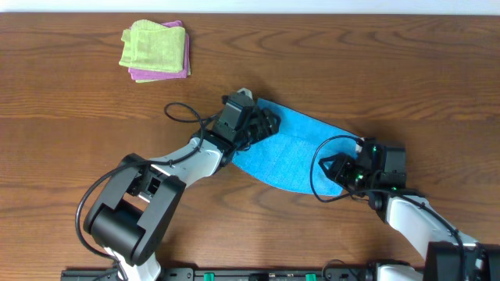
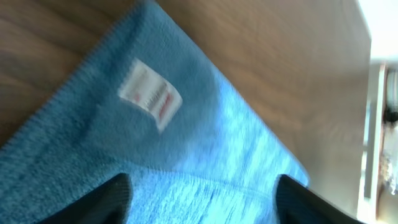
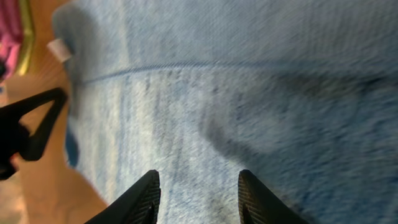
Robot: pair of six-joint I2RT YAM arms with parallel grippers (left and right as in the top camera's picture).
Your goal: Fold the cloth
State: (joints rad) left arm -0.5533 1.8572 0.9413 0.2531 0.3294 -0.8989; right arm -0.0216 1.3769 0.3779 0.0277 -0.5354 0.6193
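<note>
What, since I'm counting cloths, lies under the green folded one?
A pink cloth shows along the bottom and right edges of the green cloth; its middle, and anything further beneath, is covered.

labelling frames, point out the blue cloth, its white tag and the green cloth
blue cloth (image 1: 293, 156): overhead, bare middle
white tag (image 2: 150, 94): left wrist, tag centre
green cloth (image 1: 152, 44): overhead, top face

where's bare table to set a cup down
Bare table along the far edge, right of the folded cloths and beyond the blue cloth; also at the left, nearer than those. Crowded mid-table, where the left arm and right arm reach onto the blue cloth.
</note>
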